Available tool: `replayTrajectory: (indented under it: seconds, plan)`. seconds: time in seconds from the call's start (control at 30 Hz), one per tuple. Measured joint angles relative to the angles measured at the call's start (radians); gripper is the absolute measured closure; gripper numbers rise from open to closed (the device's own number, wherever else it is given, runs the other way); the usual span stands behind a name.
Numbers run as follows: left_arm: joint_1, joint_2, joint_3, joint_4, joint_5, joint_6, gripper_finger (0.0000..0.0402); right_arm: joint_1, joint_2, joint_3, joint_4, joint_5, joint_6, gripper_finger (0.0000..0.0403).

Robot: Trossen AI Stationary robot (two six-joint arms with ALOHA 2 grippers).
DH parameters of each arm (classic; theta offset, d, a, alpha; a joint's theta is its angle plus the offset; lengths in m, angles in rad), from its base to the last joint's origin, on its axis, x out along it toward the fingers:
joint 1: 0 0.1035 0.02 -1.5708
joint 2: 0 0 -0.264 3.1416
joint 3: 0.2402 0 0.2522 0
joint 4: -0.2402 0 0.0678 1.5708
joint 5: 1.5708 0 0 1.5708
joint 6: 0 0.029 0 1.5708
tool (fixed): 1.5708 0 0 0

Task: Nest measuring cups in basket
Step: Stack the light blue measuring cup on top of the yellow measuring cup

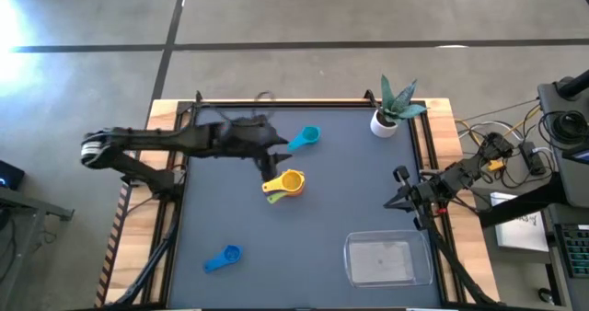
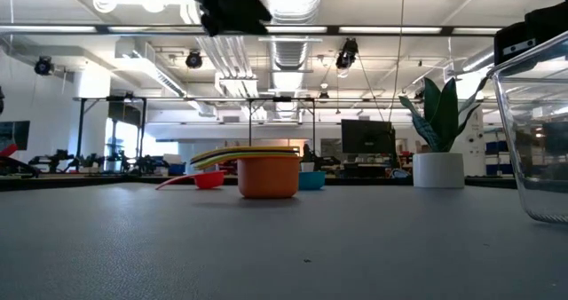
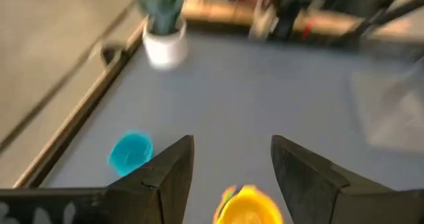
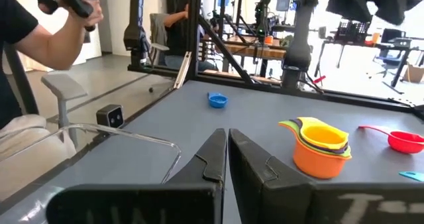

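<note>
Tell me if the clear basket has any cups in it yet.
Empty. The basket shows only bare clear plastic in the high view; the nested stack sits apart on the table.

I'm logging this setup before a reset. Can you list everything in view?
Nested measuring cup stack: one, orange outermost with yellow, green and purple showing, table middle.
Light blue measuring cup: one, far side, near the left hand.
Blue measuring cup: one, near-left area.
Red measuring cup: one, beside the stack.
Basket: one, clear, empty, near-right.
Potted plant: one, white pot, far-right corner.
People: two, off the table.
Left hand: open, above the stack.
Right hand: shut, right edge.
</note>
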State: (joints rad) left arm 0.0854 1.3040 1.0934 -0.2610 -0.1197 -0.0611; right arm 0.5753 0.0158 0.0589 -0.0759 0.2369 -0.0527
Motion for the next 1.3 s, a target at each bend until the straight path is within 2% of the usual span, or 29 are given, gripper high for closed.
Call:
replayTrajectory:
  seconds: [0.23,0.37,0.47,0.57,0.67,0.8,0.97,1.13,1.3]
  plan:
    - [-0.028,-0.205,-0.328,0.485,0.059,0.015,0.0219,0.0,0.0,0.0,0.003,0.002,-0.021,0.0394]
    - [-0.029,-0.27,-0.461,0.637,0.06,-0.008,0.0219,0.0,0.0,0.0,0.006,0.0,-0.01,0.0394]
    - [-0.028,-0.299,-0.52,0.683,0.058,-0.037,0.0219,0.0,0.0,0.0,0.011,0.0,-0.011,0.0394]
    - [-0.023,-0.332,-0.529,0.704,0.05,-0.041,0.0219,0.0,0.0,0.0,0.025,0.0,-0.055,0.0394]
    - [-0.01,-0.362,-0.514,0.708,-0.008,-0.03,0.022,0.0,0.0,0.0,0.068,0.024,-0.116,0.0394]
    - [0.005,-0.369,-0.496,0.708,-0.039,-0.023,0.022,0.0,0.0,0.0,0.111,0.124,-0.13,0.0394]
    - [0.023,-0.314,-0.489,0.704,-0.08,-0.027,0.022,0.0,0.0,0.0,0.121,0.273,-0.131,0.0394]
    - [0.051,-0.242,-0.487,0.715,-0.151,-0.03,0.022,0.0,0.0,0.0,0.134,0.471,-0.157,0.0394]
    - [0.073,-0.211,-0.466,0.716,-0.152,-0.061,0.0219,-0.009,0.023,0.015,0.163,0.481,-0.181,0.0394]
